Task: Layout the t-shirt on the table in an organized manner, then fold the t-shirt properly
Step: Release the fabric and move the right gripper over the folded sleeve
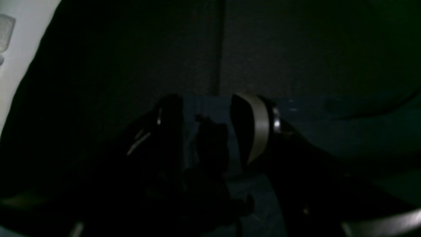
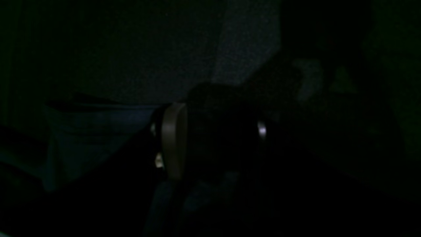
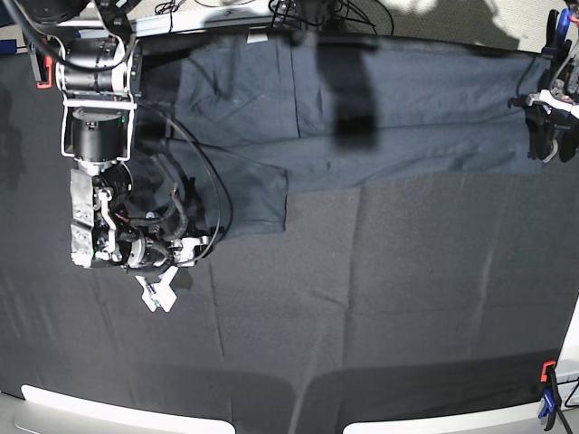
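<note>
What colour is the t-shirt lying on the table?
The t-shirt is a plain dark slate-blue, best seen in the base view.

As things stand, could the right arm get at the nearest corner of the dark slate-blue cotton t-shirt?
Probably yes. The right gripper, jaws open, is over bare cloth on the black-covered table, just beside the dark slate-blue cotton t-shirt. Nothing lies between it and the shirt's near corner.
</note>
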